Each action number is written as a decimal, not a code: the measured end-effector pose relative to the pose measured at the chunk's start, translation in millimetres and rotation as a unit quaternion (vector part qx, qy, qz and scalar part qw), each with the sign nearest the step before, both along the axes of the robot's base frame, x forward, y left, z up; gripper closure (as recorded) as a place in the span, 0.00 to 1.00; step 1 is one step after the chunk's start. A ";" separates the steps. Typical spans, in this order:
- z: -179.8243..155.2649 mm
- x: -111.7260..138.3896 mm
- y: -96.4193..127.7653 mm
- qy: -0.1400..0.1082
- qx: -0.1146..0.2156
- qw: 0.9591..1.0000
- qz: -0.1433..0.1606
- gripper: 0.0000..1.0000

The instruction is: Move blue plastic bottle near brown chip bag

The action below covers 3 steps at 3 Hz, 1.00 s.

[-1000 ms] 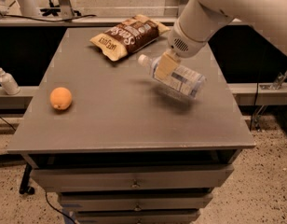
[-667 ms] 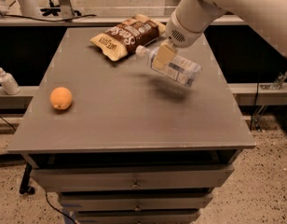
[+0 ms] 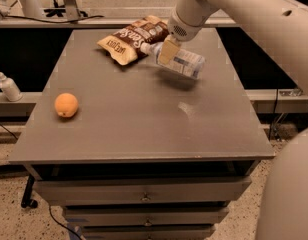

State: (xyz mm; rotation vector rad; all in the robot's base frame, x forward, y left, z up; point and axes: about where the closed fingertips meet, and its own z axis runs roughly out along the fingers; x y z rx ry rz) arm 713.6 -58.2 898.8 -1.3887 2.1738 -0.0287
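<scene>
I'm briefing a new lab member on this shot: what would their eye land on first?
The big white arm reaching in from the top right, its gripper clamped on the blue plastic bottle, held on its side over the far end of the table, cap beside the brown chip bag. Next, the lone orange near its left edge.

You're looking at a lab-style workroom: a grey drawer cabinet (image 3: 144,196) stands on a speckled floor (image 3: 9,221), with a white pump bottle (image 3: 9,86) on the rail at left. In the upper middle, your gripper (image 3: 166,53) grips the blue plastic bottle (image 3: 188,64) beside the brown chip bag (image 3: 131,39).
</scene>
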 end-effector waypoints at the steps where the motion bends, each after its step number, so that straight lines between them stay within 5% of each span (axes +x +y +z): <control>1: -3.0 26.3 17.4 -0.007 -0.010 1.000 0.013 1.00; 2: 0.2 40.2 31.9 -0.010 -0.011 1.000 0.021 0.82; 3: -1.3 43.8 37.8 -0.009 -0.015 1.000 0.025 0.51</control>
